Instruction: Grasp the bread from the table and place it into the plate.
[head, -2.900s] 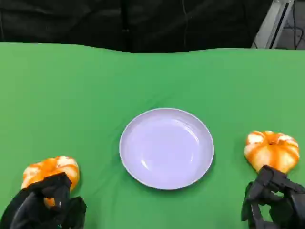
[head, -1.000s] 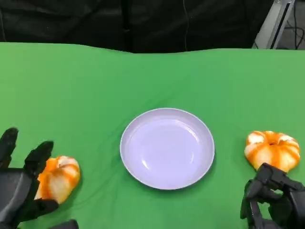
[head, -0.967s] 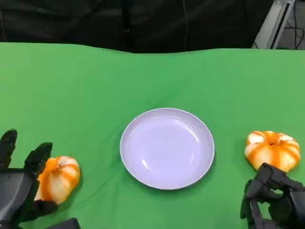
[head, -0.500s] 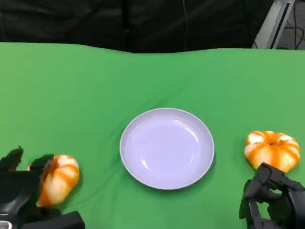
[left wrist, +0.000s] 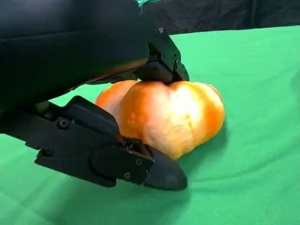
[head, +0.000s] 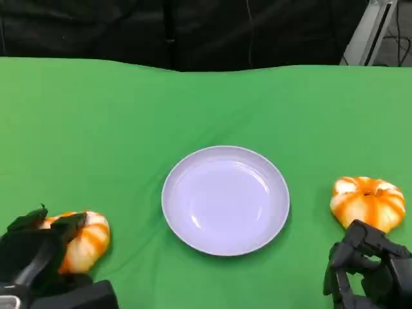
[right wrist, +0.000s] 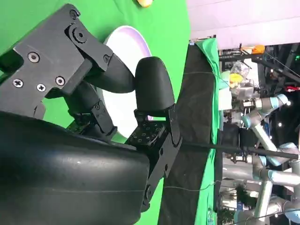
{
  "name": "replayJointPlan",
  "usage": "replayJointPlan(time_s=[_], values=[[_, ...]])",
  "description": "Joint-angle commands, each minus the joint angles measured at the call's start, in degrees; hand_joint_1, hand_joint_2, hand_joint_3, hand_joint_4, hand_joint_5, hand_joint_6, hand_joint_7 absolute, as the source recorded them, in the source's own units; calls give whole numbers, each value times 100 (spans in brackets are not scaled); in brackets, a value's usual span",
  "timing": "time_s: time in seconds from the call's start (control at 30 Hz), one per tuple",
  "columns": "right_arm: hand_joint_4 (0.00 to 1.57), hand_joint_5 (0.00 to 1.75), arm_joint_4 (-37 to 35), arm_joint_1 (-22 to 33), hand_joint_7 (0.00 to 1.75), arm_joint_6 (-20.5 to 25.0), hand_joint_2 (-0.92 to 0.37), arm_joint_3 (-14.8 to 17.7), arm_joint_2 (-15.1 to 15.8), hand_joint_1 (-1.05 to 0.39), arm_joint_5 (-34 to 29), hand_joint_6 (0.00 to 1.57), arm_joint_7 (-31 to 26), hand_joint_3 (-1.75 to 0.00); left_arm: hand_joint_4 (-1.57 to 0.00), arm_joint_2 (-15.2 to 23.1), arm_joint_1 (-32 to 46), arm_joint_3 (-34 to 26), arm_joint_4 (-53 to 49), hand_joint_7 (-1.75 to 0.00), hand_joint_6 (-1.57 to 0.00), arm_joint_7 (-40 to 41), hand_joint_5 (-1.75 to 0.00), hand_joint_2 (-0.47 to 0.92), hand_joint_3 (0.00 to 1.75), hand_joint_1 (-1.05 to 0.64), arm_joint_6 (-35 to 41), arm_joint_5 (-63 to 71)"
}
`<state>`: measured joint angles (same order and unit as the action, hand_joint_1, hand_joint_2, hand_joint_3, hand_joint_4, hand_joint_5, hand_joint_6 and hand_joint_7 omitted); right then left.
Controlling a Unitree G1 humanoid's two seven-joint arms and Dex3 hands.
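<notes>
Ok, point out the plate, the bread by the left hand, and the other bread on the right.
plate (head: 193, 222): head view, bare inner surface.
left bread (left wrist: 173, 115): left wrist view, glazed front of the bun.
right bread (head: 367, 201): head view, middle of its top.

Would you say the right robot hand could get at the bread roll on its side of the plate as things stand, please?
Probably yes. The right bread roll lies on the green cloth just beyond the right robot hand, beside the plate, with nothing between them. The hand's fingers look curled in, so they would likely need to spread first.
</notes>
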<state>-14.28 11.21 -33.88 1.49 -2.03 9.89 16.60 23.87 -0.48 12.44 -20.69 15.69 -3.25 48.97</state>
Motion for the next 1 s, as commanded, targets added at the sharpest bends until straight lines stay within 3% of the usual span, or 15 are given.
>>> replayJointPlan(time_s=[0.03,0.43,0.53,0.6,0.63,0.67,0.7,0.77,1.0], values=[[92,175,114,62,156,12,-37,13,59,-11,5,86,-34,-146,-61,141,-57,75,-128,-5,-71,177,-9,92,13,-49,-57,-88],[91,175,146,74,156,43,-36,4,47,-11,25,86,-49,-147,-85,123,-199,133,-508,-6,-89,24,-8,92,20,-24,-193,-654],[91,175,120,61,156,13,-37,6,57,-12,56,86,-6,-146,-104,137,-213,102,-572,-13,-106,67,-18,92,29,-15,-382,-865],[91,175,127,62,156,16,-36,10,56,-12,53,85,-4,-145,-85,182,-237,117,-651,-35,-112,200,-103,92,28,-13,-584,-915],[91,175,150,72,156,39,-37,9,51,-12,47,85,-16,-144,-80,193,-250,130,-684,-40,-112,403,-118,92,28,-13,-651,-860],[91,175,166,80,156,57,-37,8,47,-12,45,85,-24,-145,-74,197,-259,144,-708,-112,-83,549,-152,92,20,-12,-682,-817],[91,175,170,81,156,62,-37,9,45,-11,44,85,-28,-145,-71,193,-276,154,-729,-142,-68,722,-163,92,17,-12,-696,-762],[91,175,188,89,156,77,-37,9,46,-11,26,86,-48,-145,-68,198,-316,160,-820,-168,-53,1059,-172,92,13,-9,-861,-723],[91,175,237,121,156,118,-37,4,39,-11,-1,85,-96,-145,-65,173,-384,130,-1021,-175,-50,1532,-175,92,14,-7,-1158,-736]])
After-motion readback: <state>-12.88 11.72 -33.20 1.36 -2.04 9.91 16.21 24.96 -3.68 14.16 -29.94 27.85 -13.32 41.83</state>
